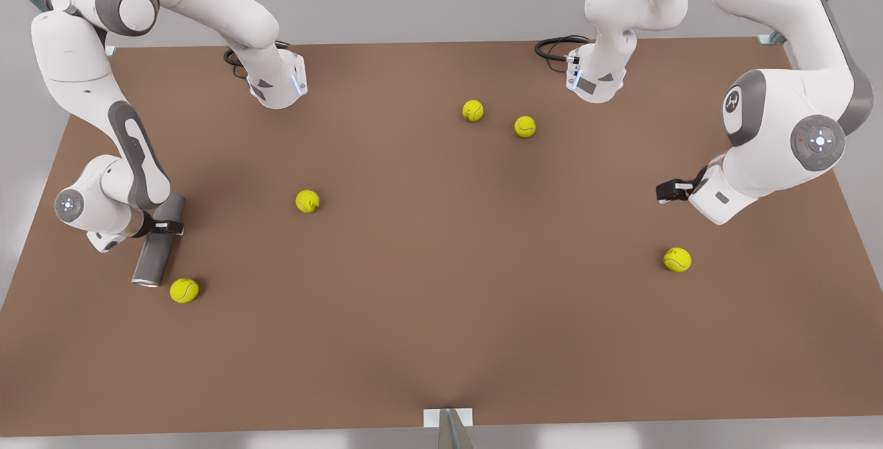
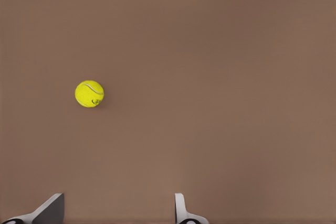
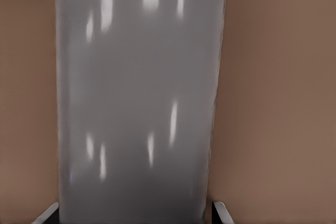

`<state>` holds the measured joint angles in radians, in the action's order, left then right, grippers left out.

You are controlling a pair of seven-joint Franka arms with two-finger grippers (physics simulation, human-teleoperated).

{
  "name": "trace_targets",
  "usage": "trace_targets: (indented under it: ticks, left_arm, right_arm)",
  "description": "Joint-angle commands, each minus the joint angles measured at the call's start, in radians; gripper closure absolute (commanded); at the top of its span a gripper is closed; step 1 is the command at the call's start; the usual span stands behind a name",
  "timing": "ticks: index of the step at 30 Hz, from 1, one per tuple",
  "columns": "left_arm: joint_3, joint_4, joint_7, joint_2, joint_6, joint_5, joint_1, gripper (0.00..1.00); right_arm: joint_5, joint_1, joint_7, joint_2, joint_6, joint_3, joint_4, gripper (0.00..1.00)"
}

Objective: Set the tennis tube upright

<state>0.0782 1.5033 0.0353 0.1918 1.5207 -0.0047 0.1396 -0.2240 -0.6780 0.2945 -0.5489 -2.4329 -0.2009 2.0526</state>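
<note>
Straddling: the right gripper (image 1: pixel 164 227) sits over the middle of the tennis tube (image 1: pixel 159 241), one finger on each side; whether the pads actually touch the wall, I cannot tell.
Tube: lies flat on the table (image 1: pixel 441 338) at the front view's left, silvery rim toward the nearest tennis ball (image 1: pixel 184 290).
Left gripper (image 1: pixel 668 190): waits open and empty above bare table at the front view's right.
Risk: smooth round wall could slip or swing when tilted; the rim end could knock that ball.

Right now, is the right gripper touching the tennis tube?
Cannot tell. In the right wrist view the gripper straddles the lying tennis tube, fingertips right at its sides, but no clear contact or gap. The front view shows the gripper across the tube.
</note>
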Motion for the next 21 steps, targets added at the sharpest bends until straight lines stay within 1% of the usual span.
trace_targets:
  ticks: [1, 2, 3, 4, 5, 10, 12, 16, 18, 21]
  left_arm:
    - [0.000, 0.000, 0.000, 0.000, 0.001, 0.000, 0.000, 0.00]
    - [0.000, 0.000, 0.000, 0.000, 0.001, 0.000, 0.000, 0.00]
    - [0.000, 0.000, 0.000, 0.000, 0.000, 0.000, 0.000, 0.00]
    - [0.000, 0.002, 0.000, 0.001, 0.001, 0.000, 0.000, 0.00]
    - [0.000, 0.000, 0.000, 0.003, 0.000, 0.000, 0.000, 0.00]
    - [0.000, 0.000, 0.000, 0.005, 0.001, 0.000, 0.000, 0.00]
    - [0.000, 0.000, 0.000, 0.005, 0.001, 0.000, 0.000, 0.00]
    - [0.000, 0.000, 0.000, 0.005, 0.000, 0.000, 0.000, 0.00]
    - [0.000, 0.000, 0.000, 0.005, 0.001, 0.000, 0.000, 0.00]
    - [0.000, 0.000, 0.000, 0.005, 0.001, 0.000, 0.000, 0.00]
  right_arm:
    - [0.000, 0.000, 0.000, 0.000, 0.000, 0.000, 0.000, 0.03]
    - [-0.002, 0.000, 0.002, -0.002, 0.000, 0.000, 0.000, 0.12]
    - [0.000, 0.002, 0.002, -0.002, 0.000, 0.000, -0.006, 0.17]
    - [0.000, 0.002, 0.002, -0.002, 0.002, 0.000, -0.008, 0.25]
    - [-0.002, 0.002, 0.002, -0.002, 0.002, 0.000, -0.008, 0.28]
    - [0.000, 0.003, 0.002, -0.003, 0.002, 0.000, -0.008, 0.30]
    - [-0.002, 0.003, 0.002, -0.003, 0.002, 0.000, -0.008, 0.34]
    - [-0.006, 0.003, 0.006, 0.001, 0.018, -0.002, -0.011, 0.34]
    - [-0.005, 0.009, 0.014, 0.012, 0.100, -0.008, -0.051, 0.34]
    - [-0.005, 0.003, 0.015, 0.032, 0.158, -0.054, -0.086, 0.32]
